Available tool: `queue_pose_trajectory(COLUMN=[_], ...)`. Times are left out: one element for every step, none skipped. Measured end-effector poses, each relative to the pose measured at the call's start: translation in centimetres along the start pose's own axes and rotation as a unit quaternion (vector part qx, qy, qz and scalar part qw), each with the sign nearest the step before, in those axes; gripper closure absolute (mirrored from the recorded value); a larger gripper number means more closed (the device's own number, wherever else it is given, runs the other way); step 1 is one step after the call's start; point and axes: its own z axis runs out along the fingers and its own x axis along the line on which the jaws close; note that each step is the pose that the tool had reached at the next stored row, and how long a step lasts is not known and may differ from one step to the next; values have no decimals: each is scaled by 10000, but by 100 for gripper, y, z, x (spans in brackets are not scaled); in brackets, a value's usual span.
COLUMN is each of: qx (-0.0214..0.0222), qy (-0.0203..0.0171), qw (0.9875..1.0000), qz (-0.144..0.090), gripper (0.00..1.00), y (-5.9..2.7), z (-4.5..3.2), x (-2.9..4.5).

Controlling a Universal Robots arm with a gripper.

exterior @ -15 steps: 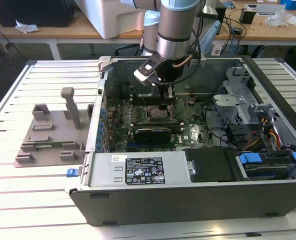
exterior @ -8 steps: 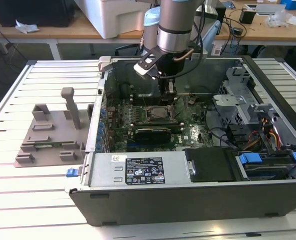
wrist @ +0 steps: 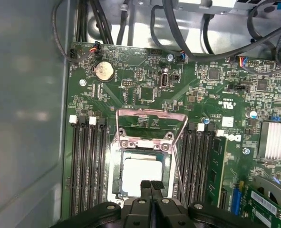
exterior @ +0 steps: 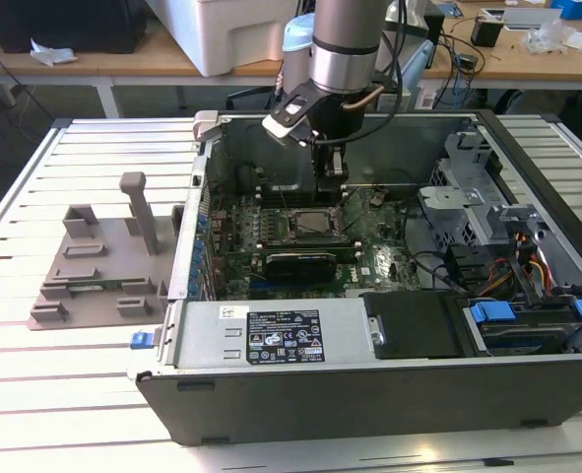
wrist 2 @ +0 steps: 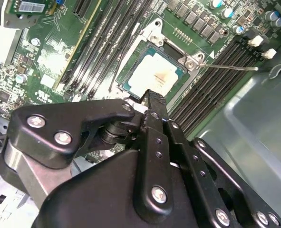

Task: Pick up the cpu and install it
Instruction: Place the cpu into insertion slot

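Bright, even light; cpu [wrist: 138, 168] top glares white; table [exterior: 74, 414] slats washed out.

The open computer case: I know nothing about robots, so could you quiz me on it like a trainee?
1. True or false: the small silver-topped square cpu sits in the black-framed motherboard socket.
2. The socket's hinged metal retention frame is: A clamped down, B swung open, C missing.
3. Are the arm's black fingers above the cpu open or shut?
Key: 1 true; 2 B; 3 shut.
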Motion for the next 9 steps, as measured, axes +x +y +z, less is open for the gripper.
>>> queue_pose_trajectory(qx=[0,0,0,0,0,0,0,0,0], qy=[0,0,-1,0,0,0,0,0,0], qw=[10000,10000,10000,10000,10000,10000,10000,10000,10000], qz=[0,0,0,0,0,0,0,0,0], gripper=[89,89,89,89,89,89,89,89,89], y=[-2,-3,-3,-4,-5,-6,-8,-9,-10], z=[-28,-49,-62,-85,-104,-120,-145,-167,-198], x=[-1,-2,-2,-3,-3,-3,-4,-5,-6])
